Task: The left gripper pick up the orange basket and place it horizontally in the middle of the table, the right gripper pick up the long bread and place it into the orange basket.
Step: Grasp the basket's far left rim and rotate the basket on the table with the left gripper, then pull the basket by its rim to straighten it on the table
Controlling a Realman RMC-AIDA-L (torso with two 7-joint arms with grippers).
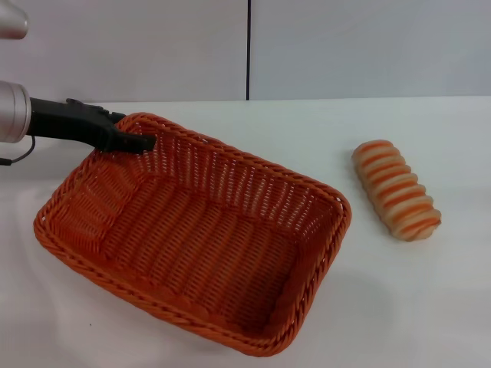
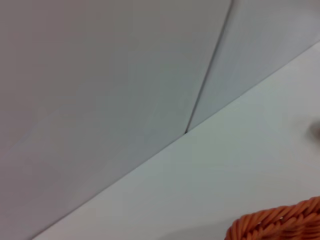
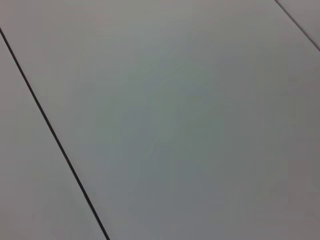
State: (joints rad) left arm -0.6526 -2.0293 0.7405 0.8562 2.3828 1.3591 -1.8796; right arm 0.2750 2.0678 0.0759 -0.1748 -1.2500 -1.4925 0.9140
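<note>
The orange basket (image 1: 199,238) lies slantwise on the white table (image 1: 430,307), filling the left and middle of the head view. My left gripper (image 1: 136,141) reaches in from the left and sits on the basket's far left corner, its black fingers closed over the braided rim. A bit of that rim (image 2: 280,225) shows in the left wrist view. The long bread (image 1: 396,189), cream with orange-brown stripes, lies on the table to the right of the basket, apart from it. My right gripper is out of view; its wrist camera shows only grey panels.
A grey panelled wall (image 1: 345,46) with a dark vertical seam stands behind the table's far edge. White tabletop shows in front of the bread and to its right.
</note>
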